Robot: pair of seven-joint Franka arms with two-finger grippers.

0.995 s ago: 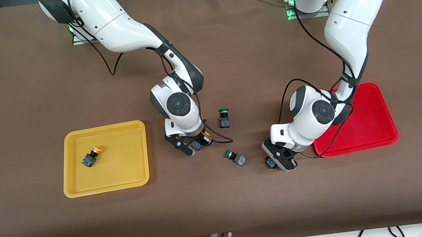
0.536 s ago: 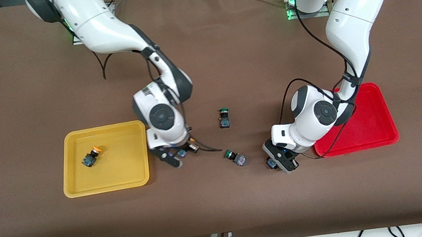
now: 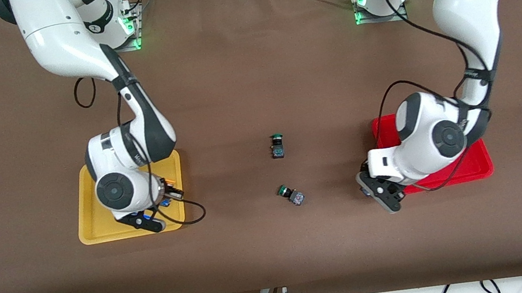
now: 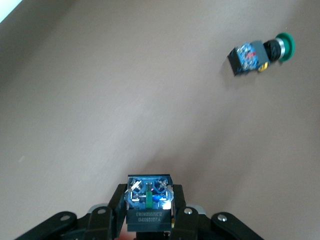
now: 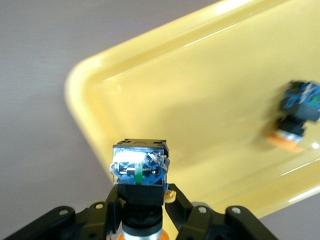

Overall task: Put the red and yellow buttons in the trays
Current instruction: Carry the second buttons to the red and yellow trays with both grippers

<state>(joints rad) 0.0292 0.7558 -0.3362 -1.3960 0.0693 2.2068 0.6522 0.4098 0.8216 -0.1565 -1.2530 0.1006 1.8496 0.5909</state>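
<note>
The right arm's big white wrist covers much of the yellow tray (image 3: 91, 231), so the button lying in it cannot be seen from the front. In the right wrist view that lying button (image 5: 296, 117) is blurry, and the tray runs off the picture's edge. The right gripper (image 5: 142, 212) hides most of the orange cap of the button it holds (image 5: 139, 172). The left arm covers a large part of the red tray (image 3: 478, 164). The left gripper (image 4: 149, 217) hides the cap of its button (image 4: 149, 197), so its color cannot be told.
</note>
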